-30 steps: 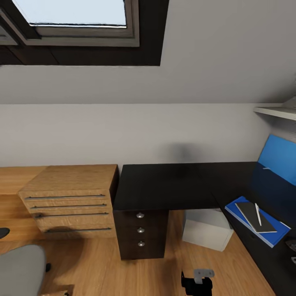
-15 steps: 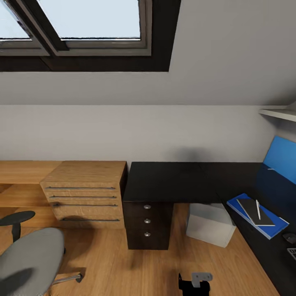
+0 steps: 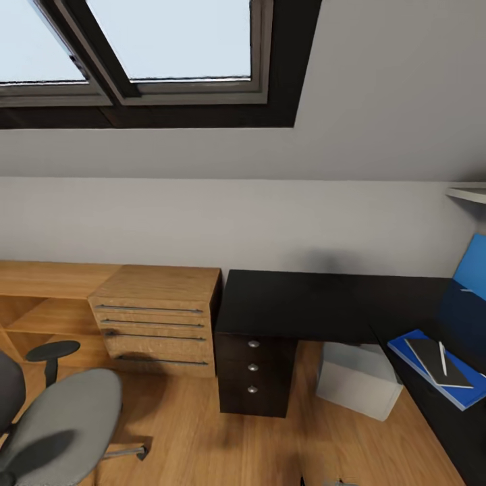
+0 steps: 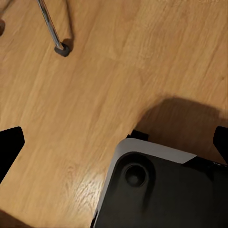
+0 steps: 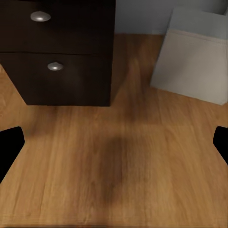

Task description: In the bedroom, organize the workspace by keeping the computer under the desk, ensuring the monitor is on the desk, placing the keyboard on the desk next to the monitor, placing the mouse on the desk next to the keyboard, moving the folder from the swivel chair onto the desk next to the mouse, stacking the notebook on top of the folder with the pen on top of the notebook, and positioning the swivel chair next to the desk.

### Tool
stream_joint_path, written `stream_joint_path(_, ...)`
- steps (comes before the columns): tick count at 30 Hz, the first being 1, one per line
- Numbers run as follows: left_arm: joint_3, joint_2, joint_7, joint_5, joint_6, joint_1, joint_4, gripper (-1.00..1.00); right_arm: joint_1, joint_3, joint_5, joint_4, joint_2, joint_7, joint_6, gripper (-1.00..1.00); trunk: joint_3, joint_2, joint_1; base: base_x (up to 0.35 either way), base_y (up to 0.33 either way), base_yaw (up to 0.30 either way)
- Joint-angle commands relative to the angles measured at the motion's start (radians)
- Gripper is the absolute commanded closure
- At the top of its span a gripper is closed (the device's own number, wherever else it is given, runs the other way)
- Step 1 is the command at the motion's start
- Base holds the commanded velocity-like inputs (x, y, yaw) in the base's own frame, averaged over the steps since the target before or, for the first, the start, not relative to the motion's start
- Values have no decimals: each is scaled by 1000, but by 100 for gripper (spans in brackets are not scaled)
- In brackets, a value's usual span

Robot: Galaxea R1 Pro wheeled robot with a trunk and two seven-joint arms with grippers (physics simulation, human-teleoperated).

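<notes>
Desk [image 3: 304, 304]: black top, black drawers [image 3: 256, 368] with silver knobs, blue back panel [image 3: 472, 273]. Folder [image 3: 442, 374] bright blue; on it a dark-grey notebook [image 3: 439, 354] and a white pen [image 3: 443, 358]. Computer [image 3: 358, 378] light grey. Chair [image 3: 64, 422] grey with a black armrest. Chest [image 3: 158, 317] and floor [image 3: 202, 445] light wood-grain. A dark, pale-edged part [image 4: 161, 190], perhaps the robot's base, shows by the left wrist.

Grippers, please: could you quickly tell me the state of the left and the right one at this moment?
Left gripper: open, fingertips wide apart over the wood floor, holding nothing.
Right gripper: open, holding nothing, facing the desk drawers and the computer.
</notes>
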Motion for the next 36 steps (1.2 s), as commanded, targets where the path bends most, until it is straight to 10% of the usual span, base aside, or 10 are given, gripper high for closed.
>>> stream_joint_path(1,-9,-2,4,8,-4,-1,1,-100,19,9,0,4,-2,-8,-30,-100,3,6,-4,0,0,144)
stream_joint_path(14,-12,-3,-14,6,-52,-1,87,-100,136,10,1,11,-21,-8,-215,-100,62,97,-53,0,0,162)
stream_joint_path(26,-43,-39,-58,-11,-545,0,278,-100,162,14,3,12,-15,-8,-317,-100,97,153,-84,0,0,229)
stream_joint_path(36,-41,-40,-64,-10,-643,0,291,-100,163,12,-5,11,-13,-15,-323,-100,100,153,-84,0,0,268)
